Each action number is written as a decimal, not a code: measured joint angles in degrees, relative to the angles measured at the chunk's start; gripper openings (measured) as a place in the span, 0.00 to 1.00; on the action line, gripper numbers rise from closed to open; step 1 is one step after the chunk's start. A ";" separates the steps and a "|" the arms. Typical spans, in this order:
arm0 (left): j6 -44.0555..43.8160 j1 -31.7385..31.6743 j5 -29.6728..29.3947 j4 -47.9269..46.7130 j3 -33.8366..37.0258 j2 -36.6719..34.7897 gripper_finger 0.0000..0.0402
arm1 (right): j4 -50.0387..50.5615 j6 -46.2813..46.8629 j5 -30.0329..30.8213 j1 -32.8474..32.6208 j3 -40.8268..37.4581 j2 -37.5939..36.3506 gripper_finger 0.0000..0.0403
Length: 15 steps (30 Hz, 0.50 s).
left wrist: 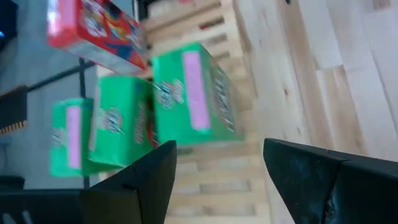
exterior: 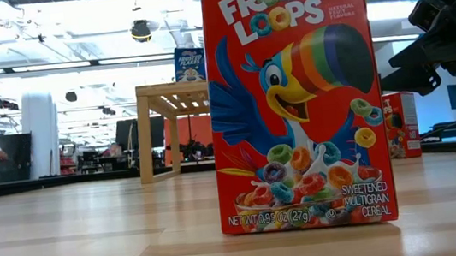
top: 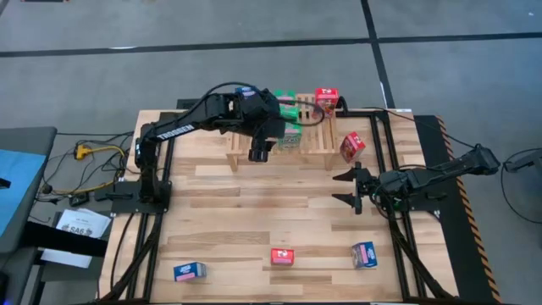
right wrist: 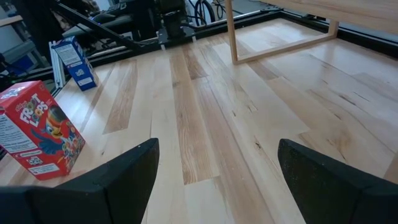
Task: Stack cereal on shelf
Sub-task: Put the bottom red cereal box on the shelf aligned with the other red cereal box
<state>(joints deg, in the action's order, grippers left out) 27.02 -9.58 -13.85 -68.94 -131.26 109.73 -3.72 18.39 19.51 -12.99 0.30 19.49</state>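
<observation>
Three green cereal boxes [left wrist: 186, 96] and a red cereal box [top: 327, 98] sit on the slatted shelf [top: 318, 140]. The left gripper [top: 258, 154] hovers over the shelf's front edge, jaws apart, empty. Another red box [top: 352, 146] stands beside the shelf. The right gripper [top: 351, 189] waits wide open above the surface [top: 254, 220]; a Froot Loops box [top: 283, 256] and two blue boxes [top: 190, 271] stand along the near edge.

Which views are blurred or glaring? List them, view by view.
Left wrist view: motion-smeared, the green cereal boxes on the slatted shelf are unreadable. Low view: the Froot Loops box is sharp; bright ceiling lights wash out the room behind. High and right wrist views: evenly lit, clear.
</observation>
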 joint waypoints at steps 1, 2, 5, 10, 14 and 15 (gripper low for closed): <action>-0.80 0.48 -0.46 -0.87 0.00 0.01 0.58 | 0.00 0.00 0.00 0.00 0.02 0.00 0.88; -1.72 0.89 -0.69 -1.85 0.00 -0.09 0.58 | 0.00 0.01 0.00 0.00 0.02 0.00 0.88; -5.40 2.14 0.19 -5.93 0.00 -0.56 0.58 | 0.01 0.02 -0.01 0.00 0.01 0.00 0.88; -12.07 5.51 2.66 -13.63 0.06 -0.89 0.58 | 0.01 0.02 0.00 0.00 0.02 -0.02 0.88; -15.79 9.57 2.39 -14.28 1.60 -0.91 0.58 | 0.01 0.04 0.00 0.00 0.00 -0.02 0.88; -16.39 10.58 2.15 -14.32 1.93 -0.91 0.58 | 0.00 0.05 0.00 0.00 0.01 0.00 0.88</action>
<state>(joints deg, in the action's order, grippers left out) 10.63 0.99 -11.70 -83.26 -129.33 108.81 -3.73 18.44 19.51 -12.99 0.31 19.49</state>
